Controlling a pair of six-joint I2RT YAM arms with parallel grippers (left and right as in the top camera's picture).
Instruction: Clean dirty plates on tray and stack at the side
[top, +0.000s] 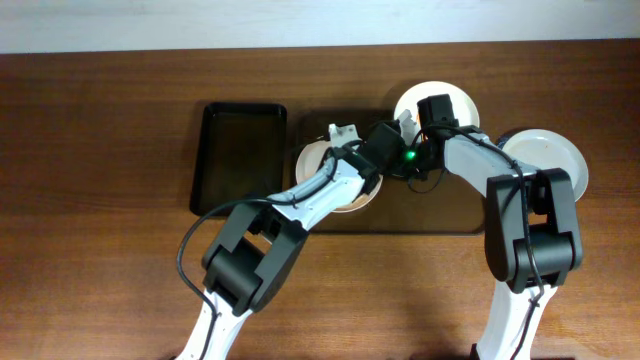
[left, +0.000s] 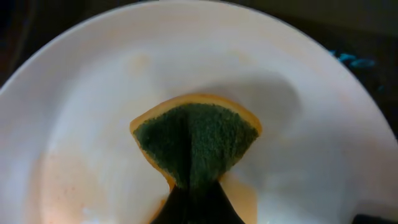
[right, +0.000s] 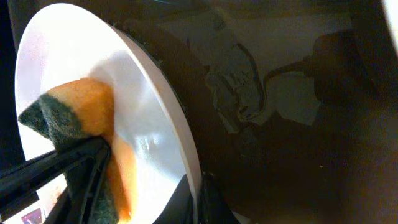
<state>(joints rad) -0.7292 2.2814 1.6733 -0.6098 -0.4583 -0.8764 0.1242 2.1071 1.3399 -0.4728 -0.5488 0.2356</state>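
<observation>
Scrubbing at the plate: my left pincer (left: 194, 202) is closed narrow on a green-and-yellow sponge (left: 196, 146). It pinches the lower end, so the green scouring side bunches into a fan. The sponge lies against the inside of the held plate (left: 93, 112), which is white with faint orange smears beside the sponge and toward its lower left.

My right pincer (right: 194, 198) clamps the same plate by its rim, one finger on each side of the edge. In the right wrist view the plate stands at an angle to the brown tray (top: 420, 212), with its back turned to the tray. I cannot tell how far clear of the tray it is. From overhead, this plate sits at the tray's left end, where my two arms meet.

A second plate (top: 318, 165), also white, rests at the tray's far edge, partly hidden under my right arm. A third plate (top: 555, 160) sits off the tray on the wooden surface (top: 100, 150), to the right of my right arm. A black tray (top: 243, 160) lies to the left of the brown one, close beside it.
</observation>
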